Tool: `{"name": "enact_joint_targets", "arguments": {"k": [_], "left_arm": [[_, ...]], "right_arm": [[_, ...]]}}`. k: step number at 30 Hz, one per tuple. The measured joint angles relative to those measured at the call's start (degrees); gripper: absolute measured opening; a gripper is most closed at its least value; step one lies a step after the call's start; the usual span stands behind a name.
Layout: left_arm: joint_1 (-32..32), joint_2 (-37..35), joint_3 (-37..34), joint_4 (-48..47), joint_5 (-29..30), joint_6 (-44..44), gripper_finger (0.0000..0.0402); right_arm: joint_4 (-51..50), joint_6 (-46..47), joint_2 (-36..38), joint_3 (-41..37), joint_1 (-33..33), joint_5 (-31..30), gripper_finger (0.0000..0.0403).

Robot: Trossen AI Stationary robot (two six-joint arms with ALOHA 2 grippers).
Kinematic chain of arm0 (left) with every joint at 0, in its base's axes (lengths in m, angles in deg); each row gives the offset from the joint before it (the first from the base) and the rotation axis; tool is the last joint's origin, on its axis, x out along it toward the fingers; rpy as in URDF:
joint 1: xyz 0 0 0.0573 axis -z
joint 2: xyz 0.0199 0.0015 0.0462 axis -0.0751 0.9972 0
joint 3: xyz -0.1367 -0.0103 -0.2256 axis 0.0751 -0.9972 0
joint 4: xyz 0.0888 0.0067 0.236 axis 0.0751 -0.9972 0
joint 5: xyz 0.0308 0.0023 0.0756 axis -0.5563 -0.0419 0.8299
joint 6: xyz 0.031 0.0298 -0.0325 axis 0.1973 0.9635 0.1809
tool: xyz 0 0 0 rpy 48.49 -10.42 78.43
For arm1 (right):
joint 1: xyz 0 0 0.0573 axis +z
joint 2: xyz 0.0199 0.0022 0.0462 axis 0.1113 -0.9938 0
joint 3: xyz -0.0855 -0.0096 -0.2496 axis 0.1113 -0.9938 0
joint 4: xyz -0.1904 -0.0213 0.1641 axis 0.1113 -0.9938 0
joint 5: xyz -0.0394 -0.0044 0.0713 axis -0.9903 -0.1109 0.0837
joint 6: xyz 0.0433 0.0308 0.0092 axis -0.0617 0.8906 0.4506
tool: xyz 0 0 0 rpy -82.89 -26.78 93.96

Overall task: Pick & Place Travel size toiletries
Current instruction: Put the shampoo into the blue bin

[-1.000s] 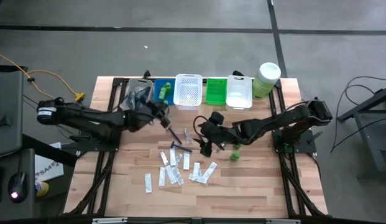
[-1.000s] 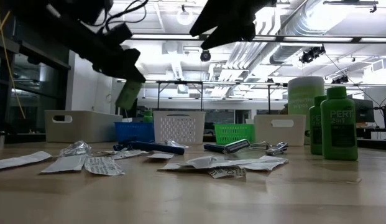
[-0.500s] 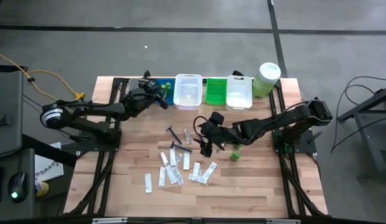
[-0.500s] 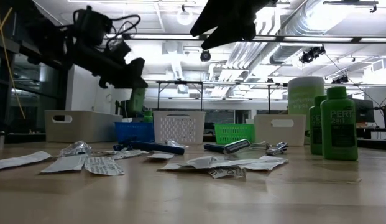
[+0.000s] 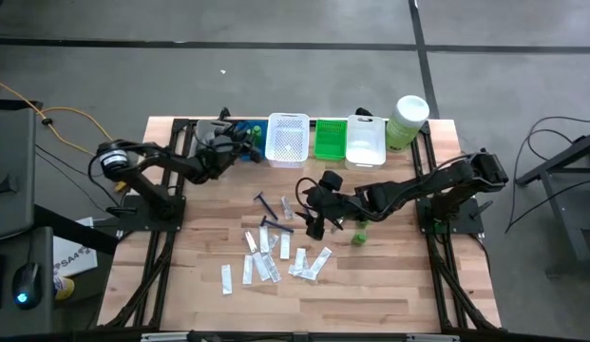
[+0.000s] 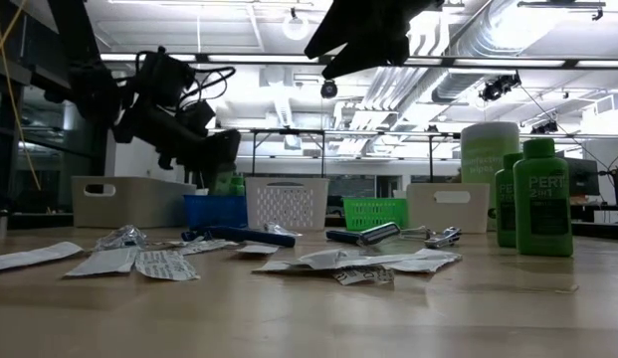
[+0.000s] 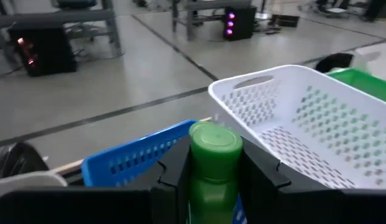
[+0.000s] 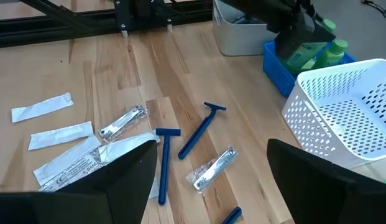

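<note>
My left gripper is shut on a small green round bottle over the blue basket at the table's far edge; the low view shows the bottle just above that basket. A second green bottle sits in the basket. My right gripper hangs open above the table's middle. Under and near it lie blue razors, silvery tubes and flat white sachets. Two more green bottles stand upright on the table. My left gripper pinches the green bottle between its two fingers, on the body just below the cap. The bottle sits roughly upright in the hold, cap toward the far edge, lifted clear over the blue basket.
A row of baskets lines the far edge: clear grey, blue, white, green and another white. A big pale-green canister stands at the far right corner. Bare wood lies along the near edge.
My left gripper has carried the green bottle from above the table's middle toward the far edge and down, until it hangs over the blue basket. The bottle has gone from tilted to roughly upright. My right arm has kept still.
</note>
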Motion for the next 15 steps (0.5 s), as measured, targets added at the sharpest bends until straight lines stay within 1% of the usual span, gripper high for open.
{"name": "enact_joint_targets", "arguments": {"k": [6, 13, 15], "left_arm": [[0.02, 1.59, 0.00, 0.28, 2.97, -3.17, 0.0093], [0.17, 2.02, 0.00, -0.77, 2.99, -4.98, 0.0099], [0.17, 2.02, 0.00, -0.68, 2.15, -4.99, 0.0099]], "right_arm": [[-0.04, -0.29, -0.02, 0.00, 0.00, 0.00, 0.0297], [-0.04, -0.32, -0.02, 0.00, 0.00, 0.00, 0.0297], [-0.04, -0.32, -0.02, 0.00, 0.00, 0.00, 0.0297]]}}
